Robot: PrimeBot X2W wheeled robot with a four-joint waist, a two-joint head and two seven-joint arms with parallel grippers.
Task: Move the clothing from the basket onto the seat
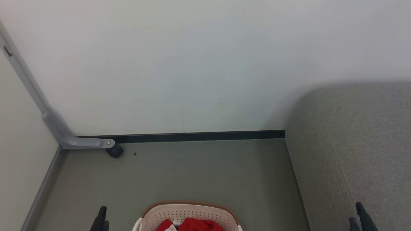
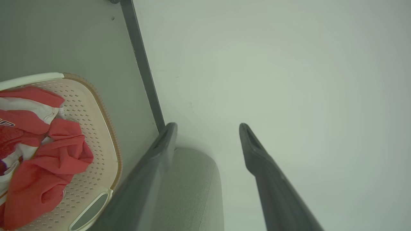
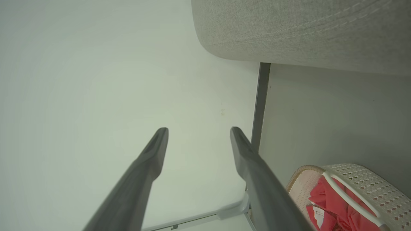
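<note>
Flanking basket [image 1: 189, 204] | L gripper [image 2: 208, 126], R gripper [image 3: 199, 130] fingers splayed, empty | clothing [image 1: 199, 225] inside

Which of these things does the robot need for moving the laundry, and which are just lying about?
Part of the job: soft red clothing with white trim; cream perforated plastic basket with brown rim; large grey fabric seat.
Just there: grey metal frame leg with black castor; dark skirting strip.

We see bright red clothing [image 1: 199, 224] with white patches at bottom centre, in a cream perforated basket [image 1: 189, 213] with a brown rim. At right the seat [image 1: 353, 144] is speckled grey; the floor [image 1: 192, 173] is grey-green, the wall [image 1: 192, 64] pale, the skirting [image 1: 199, 136] dark.
</note>
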